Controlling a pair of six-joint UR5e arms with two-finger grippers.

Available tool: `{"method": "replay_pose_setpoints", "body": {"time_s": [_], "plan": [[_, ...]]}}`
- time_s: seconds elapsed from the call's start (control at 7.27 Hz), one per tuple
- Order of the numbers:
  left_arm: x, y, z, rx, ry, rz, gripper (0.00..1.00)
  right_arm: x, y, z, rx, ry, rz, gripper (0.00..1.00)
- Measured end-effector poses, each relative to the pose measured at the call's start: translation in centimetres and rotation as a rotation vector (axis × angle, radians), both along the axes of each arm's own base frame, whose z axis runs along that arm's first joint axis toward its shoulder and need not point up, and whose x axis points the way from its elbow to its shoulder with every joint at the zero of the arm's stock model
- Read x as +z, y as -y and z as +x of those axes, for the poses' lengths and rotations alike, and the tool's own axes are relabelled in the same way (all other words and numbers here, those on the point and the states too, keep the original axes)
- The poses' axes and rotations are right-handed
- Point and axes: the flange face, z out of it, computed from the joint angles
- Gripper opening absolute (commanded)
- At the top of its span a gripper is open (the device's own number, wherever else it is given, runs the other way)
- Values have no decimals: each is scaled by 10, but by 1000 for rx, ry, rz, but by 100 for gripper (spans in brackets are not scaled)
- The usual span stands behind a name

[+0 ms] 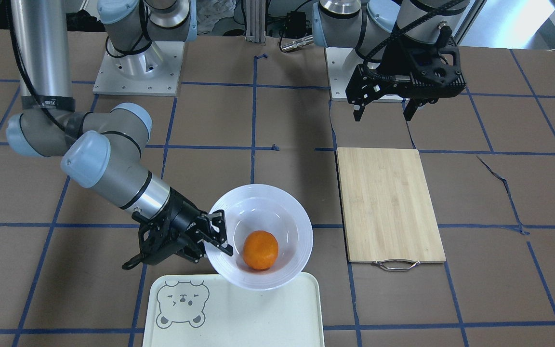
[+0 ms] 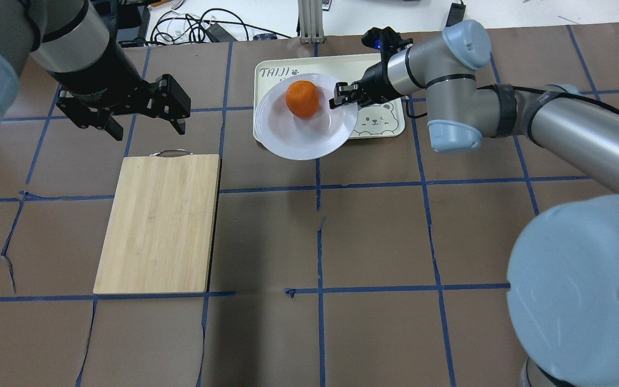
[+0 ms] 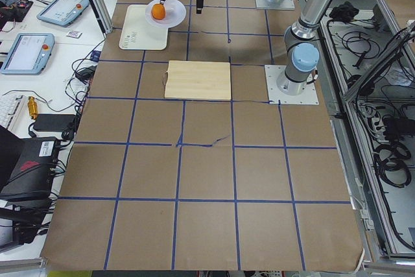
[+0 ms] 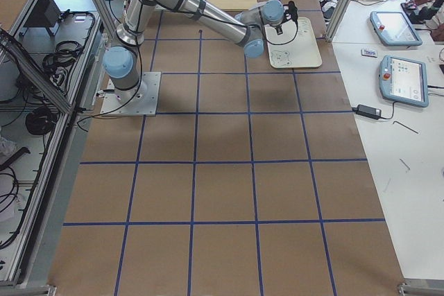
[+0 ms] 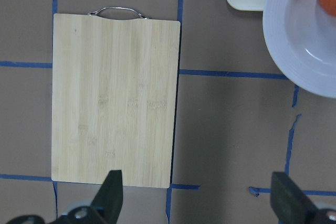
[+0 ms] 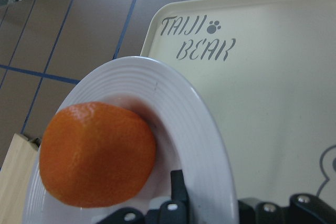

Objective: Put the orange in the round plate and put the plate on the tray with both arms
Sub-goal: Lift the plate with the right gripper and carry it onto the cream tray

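The orange (image 1: 260, 249) lies in the sunken centre of the white round plate (image 1: 284, 212). My right gripper (image 1: 217, 236) is shut on the plate's rim and holds it slightly tilted, with one side overlapping the cream tray (image 1: 234, 313) with the bear face. The overhead view shows the orange (image 2: 303, 99), the plate (image 2: 299, 141), the tray (image 2: 379, 126) and the right gripper (image 2: 342, 98) at the rim. In the right wrist view one finger (image 6: 177, 187) lies on the rim beside the orange (image 6: 97, 153). My left gripper (image 2: 145, 128) hangs open and empty, well left of the plate.
A bamboo cutting board (image 2: 159, 223) with a metal handle lies below my left gripper (image 5: 198, 198), seen too as the board (image 5: 115, 98) in the left wrist view. Blue tape lines cross the brown table. Tablets and cables lie off the table's edge (image 3: 58, 11).
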Motion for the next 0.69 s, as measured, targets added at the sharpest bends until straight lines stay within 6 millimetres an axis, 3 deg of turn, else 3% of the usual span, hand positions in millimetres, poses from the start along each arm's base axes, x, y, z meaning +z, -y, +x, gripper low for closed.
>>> {"method": "replay_pose_setpoints", "body": {"time_s": [0.28, 0.69], "plan": [[1, 0, 0, 1, 2, -2, 100, -21, 46, -3, -12, 4, -8, 0], [1, -1, 0, 4, 1, -2, 100, -54, 71, -15, -36, 8, 15, 0]]}}
